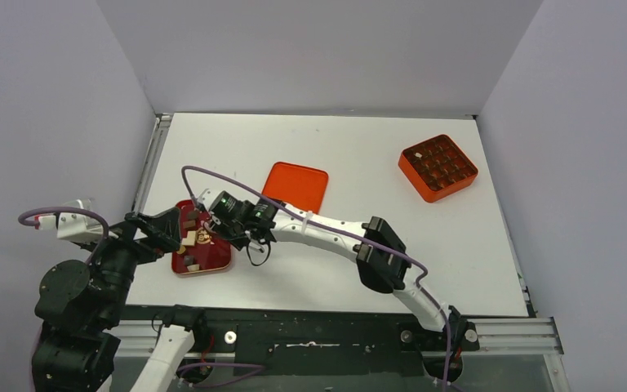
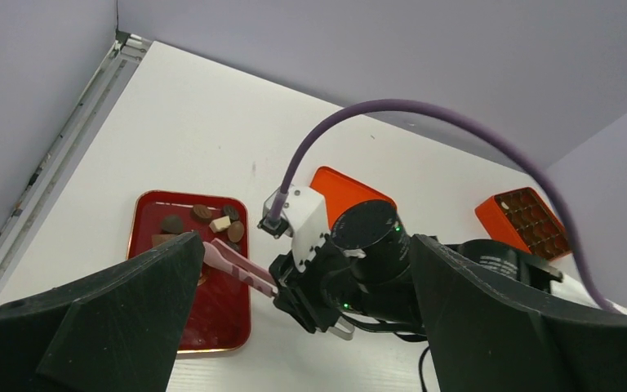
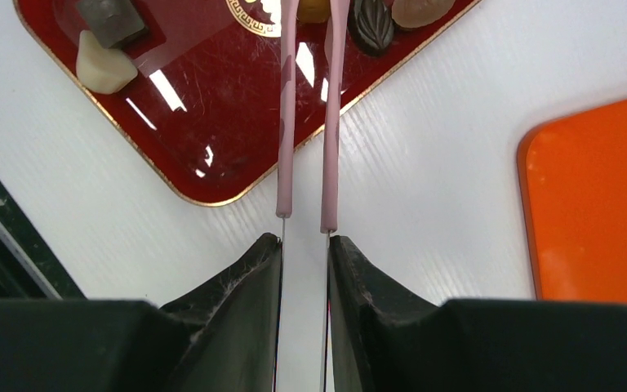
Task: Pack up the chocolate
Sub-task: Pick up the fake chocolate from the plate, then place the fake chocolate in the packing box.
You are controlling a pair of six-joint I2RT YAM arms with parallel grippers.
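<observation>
Several chocolates (image 3: 373,24) on red tray (image 3: 212,106), right claw (image 3: 304,245) clamping pink tongs (image 3: 286,122)

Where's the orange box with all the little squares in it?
In the top view the orange box sits at the far right of the table, with the orange lid nearer the middle and the red tray on the left.
</observation>
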